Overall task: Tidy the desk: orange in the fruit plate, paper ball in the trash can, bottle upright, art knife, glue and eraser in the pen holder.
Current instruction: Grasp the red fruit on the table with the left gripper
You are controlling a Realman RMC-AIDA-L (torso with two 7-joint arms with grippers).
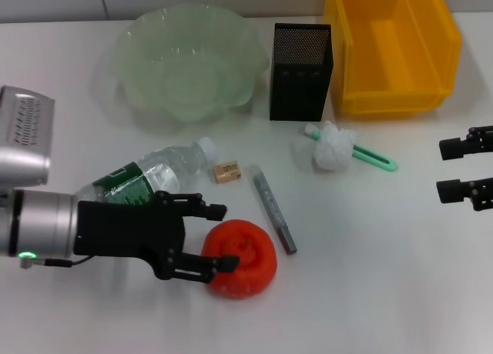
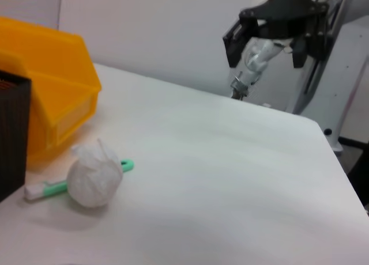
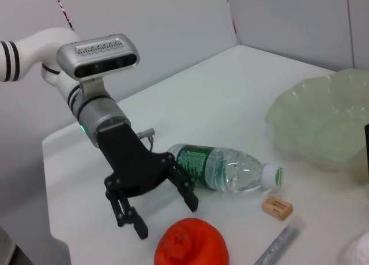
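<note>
Bright, even light — soft shadows, slight blur

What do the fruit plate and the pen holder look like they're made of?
Plate: likely translucent pale green plastic or glass, glossy, with a scalloped rim. Pen holder: probably black metal mesh, matte, with fine perforations showing on its inner wall.

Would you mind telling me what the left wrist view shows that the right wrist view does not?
Only the left wrist view shows the yellow bin, the green art knife under the paper ball, and the right hand hovering off the far table edge. Only the right wrist view shows the open left hand over the orange, the lying bottle, the eraser and the fruit plate. Both share the white table.
</note>
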